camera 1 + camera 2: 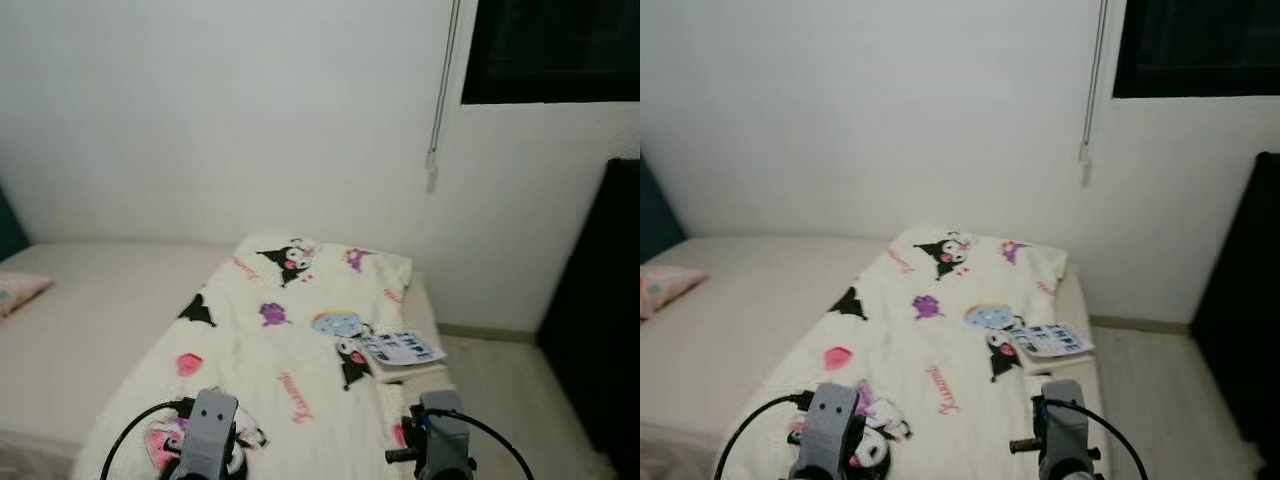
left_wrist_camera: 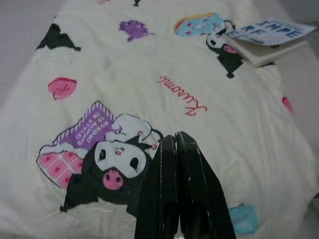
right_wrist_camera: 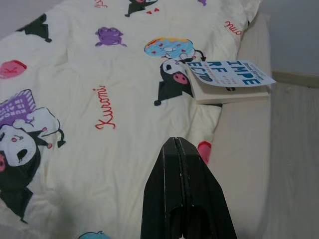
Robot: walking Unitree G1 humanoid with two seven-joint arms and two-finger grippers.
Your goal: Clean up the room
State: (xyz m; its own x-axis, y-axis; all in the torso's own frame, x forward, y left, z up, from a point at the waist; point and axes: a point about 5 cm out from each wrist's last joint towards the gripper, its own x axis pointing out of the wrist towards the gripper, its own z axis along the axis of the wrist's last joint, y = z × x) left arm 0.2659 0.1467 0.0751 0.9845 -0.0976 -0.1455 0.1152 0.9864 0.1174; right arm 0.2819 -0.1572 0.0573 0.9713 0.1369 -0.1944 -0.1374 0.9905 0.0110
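A cream blanket [image 1: 290,340] printed with cartoon figures is spread over the right part of a bed. A book with a white cover and blue letters [image 1: 400,348] lies on the blanket's right edge, near the side of the mattress. Both arms are held low in front of the bed's near end. My left gripper [image 2: 175,142] is shut with nothing in it, hovering over the blanket's black-and-pink figure [image 2: 112,167]. My right gripper [image 3: 175,144] is shut and empty too, above the blanket's right side, short of the book [image 3: 229,77].
The bare mattress [image 1: 90,310] stretches left, with a pink pillow [image 1: 18,290] at its far left. A white wall stands behind, with a blind cord [image 1: 440,100] hanging left of a dark window [image 1: 550,45]. A dark panel [image 1: 600,320] stands right of the pale wood floor [image 1: 510,390].
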